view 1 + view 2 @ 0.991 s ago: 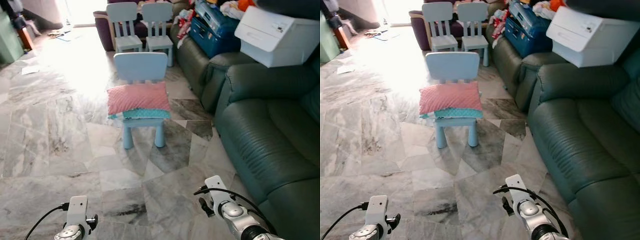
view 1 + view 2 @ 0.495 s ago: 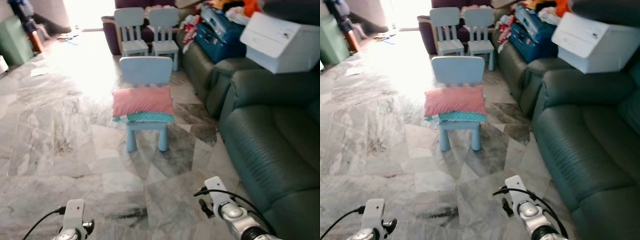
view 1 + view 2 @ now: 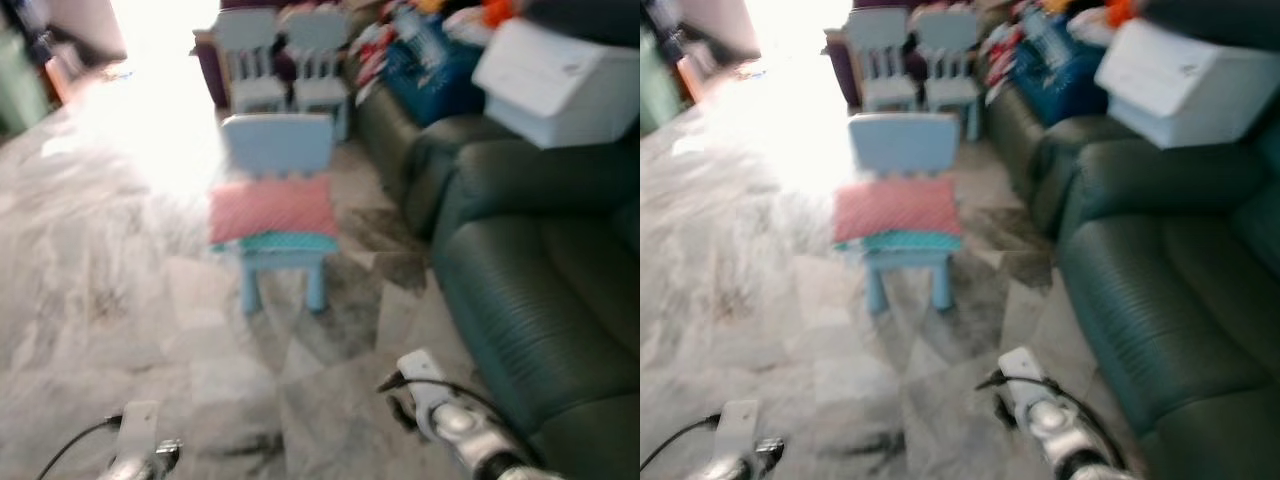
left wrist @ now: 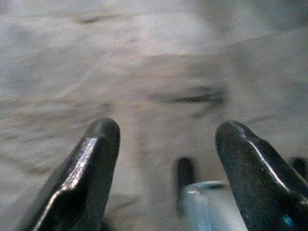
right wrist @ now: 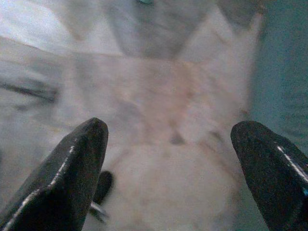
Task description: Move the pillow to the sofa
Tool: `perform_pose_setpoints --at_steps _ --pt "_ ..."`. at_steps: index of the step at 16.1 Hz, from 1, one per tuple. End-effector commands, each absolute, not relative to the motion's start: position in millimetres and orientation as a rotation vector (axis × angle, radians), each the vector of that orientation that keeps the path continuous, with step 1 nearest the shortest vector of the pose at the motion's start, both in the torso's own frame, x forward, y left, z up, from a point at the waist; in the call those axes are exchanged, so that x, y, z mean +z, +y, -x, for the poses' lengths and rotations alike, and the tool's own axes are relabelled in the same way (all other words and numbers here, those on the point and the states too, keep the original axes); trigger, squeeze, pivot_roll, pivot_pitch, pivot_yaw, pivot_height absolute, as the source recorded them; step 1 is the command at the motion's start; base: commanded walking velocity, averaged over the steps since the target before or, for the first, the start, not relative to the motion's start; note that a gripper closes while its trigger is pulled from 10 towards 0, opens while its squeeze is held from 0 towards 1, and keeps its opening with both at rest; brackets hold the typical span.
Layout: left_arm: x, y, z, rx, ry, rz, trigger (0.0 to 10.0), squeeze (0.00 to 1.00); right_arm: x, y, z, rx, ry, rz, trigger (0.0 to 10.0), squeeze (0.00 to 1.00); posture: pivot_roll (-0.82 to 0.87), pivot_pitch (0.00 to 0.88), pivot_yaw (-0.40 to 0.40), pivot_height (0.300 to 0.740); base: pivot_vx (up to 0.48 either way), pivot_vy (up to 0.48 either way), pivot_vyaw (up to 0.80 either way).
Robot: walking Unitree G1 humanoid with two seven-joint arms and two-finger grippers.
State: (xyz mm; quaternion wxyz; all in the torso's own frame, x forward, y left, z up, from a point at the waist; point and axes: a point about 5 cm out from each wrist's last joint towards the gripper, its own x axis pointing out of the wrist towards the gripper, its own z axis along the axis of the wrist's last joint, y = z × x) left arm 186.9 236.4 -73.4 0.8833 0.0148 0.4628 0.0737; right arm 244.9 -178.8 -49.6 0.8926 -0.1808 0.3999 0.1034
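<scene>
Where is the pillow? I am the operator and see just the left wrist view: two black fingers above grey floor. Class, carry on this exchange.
Observer: The pink pillow lies on the seat of a small blue chair straight ahead of the robot.
Operator: And the sofa?
Observer: The green sofa stands on the robot's right, apart from the chair.
Operator: Is the right claw holding anything?
Observer: No, the right claw is open, low over the floor.

Home living room: sofa (image 3: 540,300), chairs (image 3: 280,60)
</scene>
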Motion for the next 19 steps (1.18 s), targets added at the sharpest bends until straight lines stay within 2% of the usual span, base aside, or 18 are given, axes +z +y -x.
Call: perform_pose_setpoints --at_steps 1,15,19 --pt "-73.1 245.6 -182.7 0.17 0.977 -0.054 10.0 0.0 -47.3 -174.0 -248.9 0.223 0.816 0.372 10.0 0.0 -0.07 0.0 -0.042 0.74 0.311 0.259 0.0" --pt "-72.3 245.9 -184.0 0.149 0.981 -0.091 10.0 0.0 -49.8 -173.1 -245.3 0.242 0.822 0.391 10.0 0.0 -0.06 0.0 -0.038 0.74 0.313 0.326 0.0" --pt "-72.1 246.1 -184.5 0.15 0.981 -0.093 10.0 0.0 -49.9 -173.0 -245.2 0.247 0.821 0.398 10.0 0.0 -0.07 0.0 -0.039 0.74 0.444 0.061 0.0"
